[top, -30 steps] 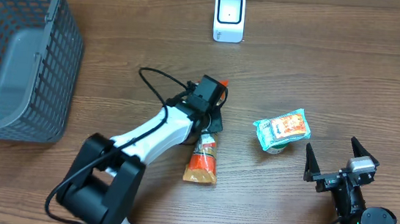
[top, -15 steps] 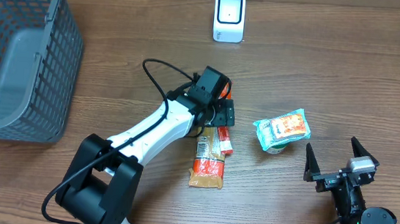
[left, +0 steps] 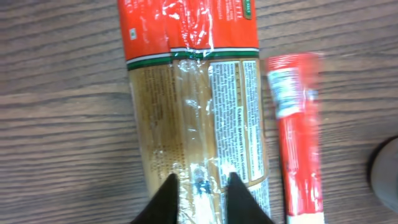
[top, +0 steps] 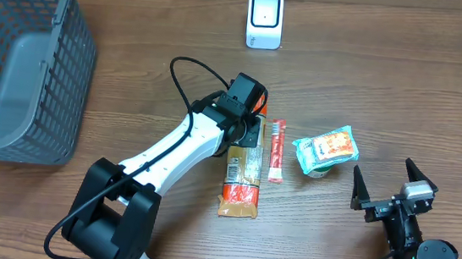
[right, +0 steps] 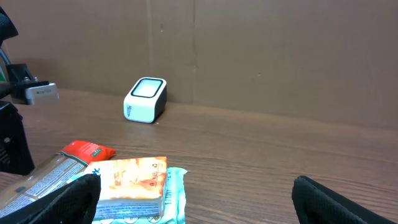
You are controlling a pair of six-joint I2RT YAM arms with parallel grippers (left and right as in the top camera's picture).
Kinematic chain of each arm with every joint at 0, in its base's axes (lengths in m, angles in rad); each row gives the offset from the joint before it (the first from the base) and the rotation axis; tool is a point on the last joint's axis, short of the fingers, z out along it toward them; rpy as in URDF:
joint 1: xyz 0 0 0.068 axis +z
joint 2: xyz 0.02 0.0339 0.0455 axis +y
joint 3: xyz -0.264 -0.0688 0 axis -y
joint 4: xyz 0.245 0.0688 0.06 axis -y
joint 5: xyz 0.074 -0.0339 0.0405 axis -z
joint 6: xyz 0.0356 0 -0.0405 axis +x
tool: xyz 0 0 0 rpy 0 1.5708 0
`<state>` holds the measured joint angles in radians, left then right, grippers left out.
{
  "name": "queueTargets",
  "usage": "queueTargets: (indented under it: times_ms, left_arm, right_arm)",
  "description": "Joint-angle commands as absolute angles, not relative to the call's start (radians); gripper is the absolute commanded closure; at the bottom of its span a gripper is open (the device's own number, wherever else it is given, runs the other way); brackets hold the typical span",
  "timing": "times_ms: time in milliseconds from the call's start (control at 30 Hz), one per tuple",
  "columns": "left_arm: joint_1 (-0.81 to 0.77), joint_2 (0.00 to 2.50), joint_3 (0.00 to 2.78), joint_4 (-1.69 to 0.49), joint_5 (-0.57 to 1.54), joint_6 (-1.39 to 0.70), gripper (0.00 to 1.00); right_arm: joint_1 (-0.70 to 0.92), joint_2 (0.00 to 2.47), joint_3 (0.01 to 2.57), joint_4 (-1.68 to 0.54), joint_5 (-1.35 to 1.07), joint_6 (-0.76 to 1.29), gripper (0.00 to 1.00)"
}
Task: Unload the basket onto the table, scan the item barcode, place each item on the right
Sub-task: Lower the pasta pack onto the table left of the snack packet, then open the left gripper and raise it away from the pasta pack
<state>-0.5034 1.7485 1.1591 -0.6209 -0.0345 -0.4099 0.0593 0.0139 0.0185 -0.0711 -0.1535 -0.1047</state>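
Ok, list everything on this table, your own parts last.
basket: one, grey, far left
scanner: one, white, far edge, centre
spaghetti packet: one, tan and red, centre
stick sachet: one, red, just right of the spaghetti packet
snack pack: one, teal and orange, right of the sachet
table: one, brown wood
left tool: one, black, nearly shut above the spaghetti packet
right tool: one, black, open, empty, near right

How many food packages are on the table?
3: the spaghetti pack under the left gripper, a slim red sachet beside it, a teal pack farther right. The basket could hide more.
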Motion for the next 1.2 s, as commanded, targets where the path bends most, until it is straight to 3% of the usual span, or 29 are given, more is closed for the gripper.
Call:
queueTargets:
  times_ms: [0, 733, 833, 1100, 1167]
  left_arm:
    - [-0.503, 1.730, 1.166, -0.623, -0.095, -0.381, 0.93]
    - [-0.458, 1.789, 1.132, -0.696, -0.085, -0.415, 0.90]
    - [-0.453, 1.779, 1.138, -0.707, -0.085, -0.406, 0.94]
    - [-0.335, 1.679, 1.207, -0.721, -0.085, -0.430, 0.73]
    - [-0.290, 1.668, 1.214, -0.729, -0.085, -0.426, 0.63]
  right_arm:
    - [0.056, 0.004, 0.008, -0.067, -0.159, -0.106, 0.00]
    - [0.056, 0.004, 0.008, -0.067, -0.159, -0.106, 0.00]
    - [0.056, 0.004, 0.008, -0.067, -0.159, -0.106, 0.00]
    - [0.056, 0.004, 0.008, -0.067, -0.159, -0.106, 0.00]
    - [0.056, 0.004, 0.008, -0.067, -0.159, -0.106, 0.00]
